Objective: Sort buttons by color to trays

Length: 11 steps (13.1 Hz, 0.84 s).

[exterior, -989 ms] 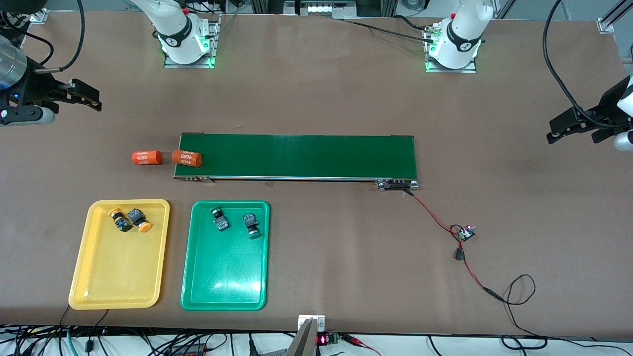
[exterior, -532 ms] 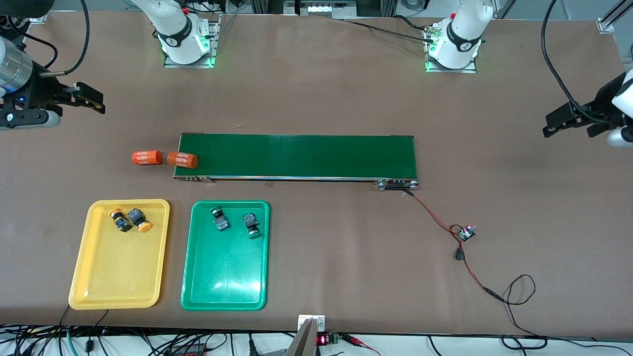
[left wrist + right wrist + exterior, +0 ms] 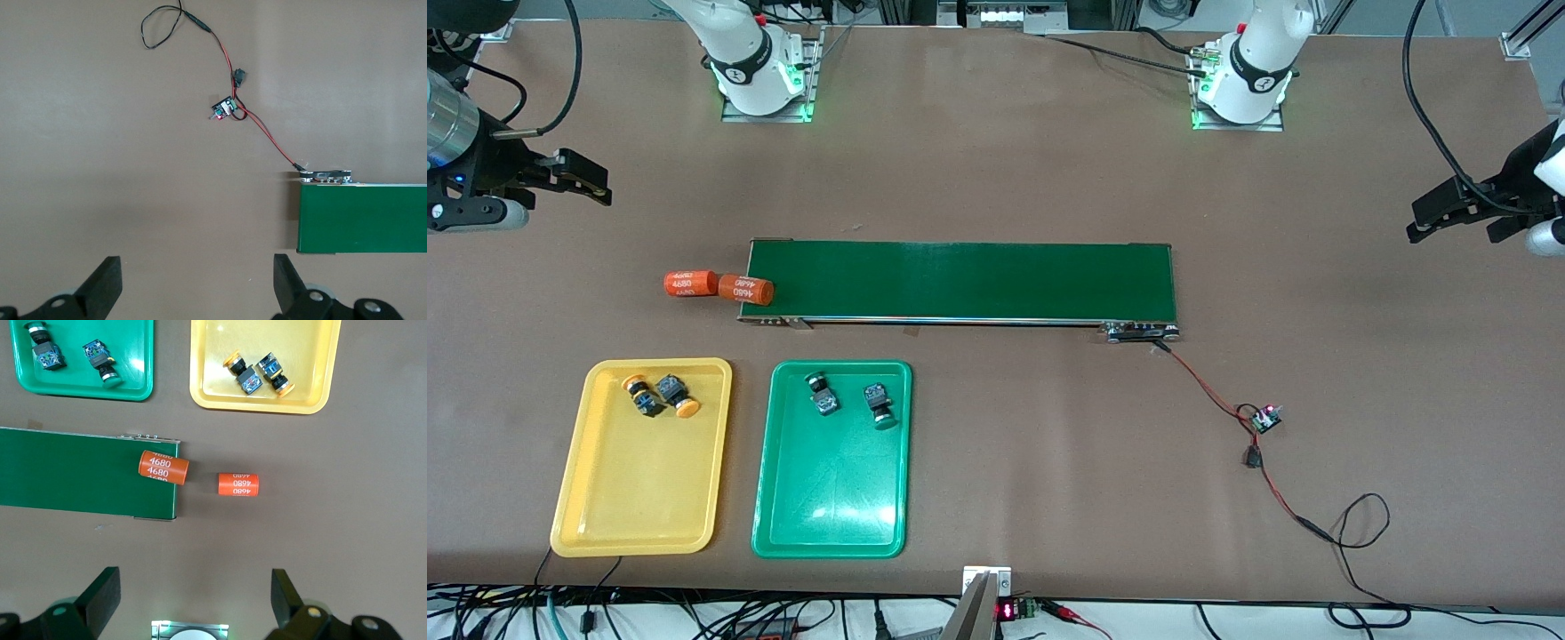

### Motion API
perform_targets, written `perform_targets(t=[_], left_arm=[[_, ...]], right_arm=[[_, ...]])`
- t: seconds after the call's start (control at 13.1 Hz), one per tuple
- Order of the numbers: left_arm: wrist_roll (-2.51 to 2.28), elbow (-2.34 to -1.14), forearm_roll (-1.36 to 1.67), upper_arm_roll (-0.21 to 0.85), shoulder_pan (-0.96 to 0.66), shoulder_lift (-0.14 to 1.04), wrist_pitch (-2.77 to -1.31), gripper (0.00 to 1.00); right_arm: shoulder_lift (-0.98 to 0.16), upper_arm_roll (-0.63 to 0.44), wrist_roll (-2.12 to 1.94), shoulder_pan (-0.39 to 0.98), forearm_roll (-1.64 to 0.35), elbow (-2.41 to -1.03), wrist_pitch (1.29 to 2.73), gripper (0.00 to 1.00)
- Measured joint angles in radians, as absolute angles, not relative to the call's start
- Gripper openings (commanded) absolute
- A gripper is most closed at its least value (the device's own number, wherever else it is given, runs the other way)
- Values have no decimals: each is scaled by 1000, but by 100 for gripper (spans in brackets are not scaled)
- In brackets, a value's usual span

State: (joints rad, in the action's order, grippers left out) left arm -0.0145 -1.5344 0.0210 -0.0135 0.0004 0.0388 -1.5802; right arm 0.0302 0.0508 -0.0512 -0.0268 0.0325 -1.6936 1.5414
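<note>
The conveyor belt [image 3: 960,281] is the biggest thing on the table, long and dark green, with nothing on it but one orange cylinder [image 3: 746,290] tipping over its end toward the right arm's end of the table; a second orange cylinder [image 3: 691,284] lies on the table just beside the first. Nearer the front camera sit the yellow tray [image 3: 640,498] and the green tray [image 3: 831,507], side by side. Both yellow-orange buttons [image 3: 655,396] lie in the yellow tray and both green buttons [image 3: 850,400] in the green one, so the sorting looks finished.

What remains, I judge, is only to keep clear: each arm should hold high and wide and avoid sweeping low across the trays. The right gripper [image 3: 193,600] hangs open and empty over bare table at its own end, waiting. The left gripper [image 3: 198,287], also spread wide with nothing held, hovers over the table near the belt's motor end, close to the red-and-black wire [image 3: 263,130] and small circuit board [image 3: 225,109]; that loose wire is the one snag to mind
</note>
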Motion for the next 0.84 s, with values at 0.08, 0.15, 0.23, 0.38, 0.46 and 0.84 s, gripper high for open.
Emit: perform_targets(t=[0.08, 0.15, 0.23, 0.38, 0.46, 0.84], left_arm=[[-15, -1536, 21, -14, 0, 39, -1581, 100], [-15, -1537, 21, -14, 0, 39, -1581, 100], [-15, -1537, 21, -14, 0, 39, -1581, 100], [-15, -1538, 21, -14, 0, 39, -1582, 100], [-15, -1538, 21, -14, 1, 39, -1582, 100], [-15, -1539, 21, -14, 1, 39, -1583, 100]], right_arm=[[30, 51, -51, -27, 33, -1694, 1542, 100], [30, 51, -51, -27, 33, -1694, 1543, 100], [30, 51, -51, -26, 33, -1694, 1546, 100], [29, 51, -51, -24, 32, -1694, 1559, 100], [28, 51, -51, -22, 30, -1694, 1564, 100], [14, 53, -51, 1, -6, -1694, 1595, 100]])
